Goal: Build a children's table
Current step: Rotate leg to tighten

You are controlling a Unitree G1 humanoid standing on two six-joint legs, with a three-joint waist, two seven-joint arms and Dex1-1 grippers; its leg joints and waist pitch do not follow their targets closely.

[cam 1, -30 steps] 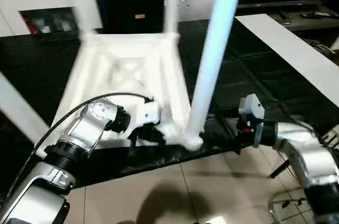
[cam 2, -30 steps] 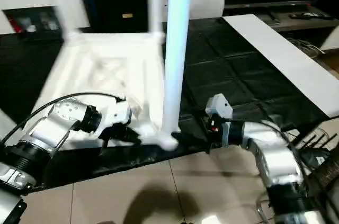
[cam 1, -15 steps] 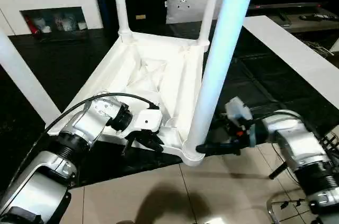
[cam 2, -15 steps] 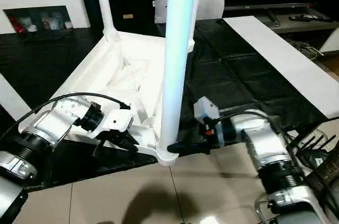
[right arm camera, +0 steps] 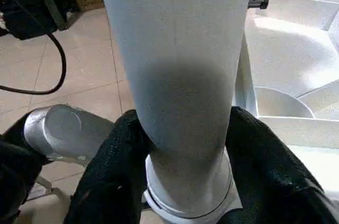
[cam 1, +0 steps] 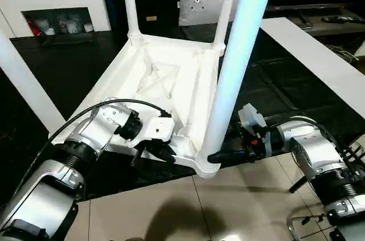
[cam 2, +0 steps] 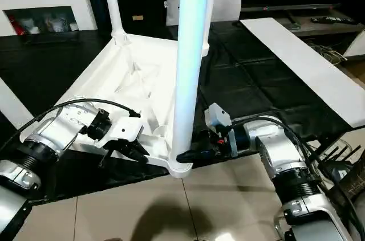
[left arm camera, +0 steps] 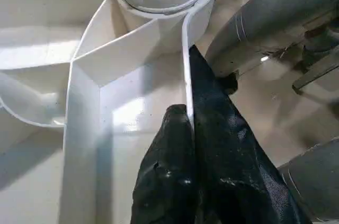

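The white table top [cam 1: 165, 76] lies upside down on a black mat, ribbed underside up. Three legs stand in its sockets at the far left [cam 1: 130, 1], far right [cam 1: 225, 4] and near corner [cam 1: 236, 64]; another leg [cam 1: 25, 87] slants at the left. My left gripper [cam 1: 162, 152] is shut on the top's near rim [left arm camera: 186, 75], just beside the near corner socket. My right gripper [cam 1: 219, 155] reaches in from the right. Its fingers [right arm camera: 114, 171] press both sides of the near leg's base [right arm camera: 180, 65].
A grey-white cushion [cam 1: 202, 4] leans at the back, and a white cabinet [cam 1: 54, 1] stands at the back left. A long white board [cam 1: 319, 53] lies on the mat to the right. Tiled floor [cam 1: 171, 212] begins at the mat's near edge, with a metal frame [cam 1: 308, 224] at my lower right.
The table top has shifted. My right gripper has reached left from beside the near leg and closed round its base. My left gripper has stayed on the rim.
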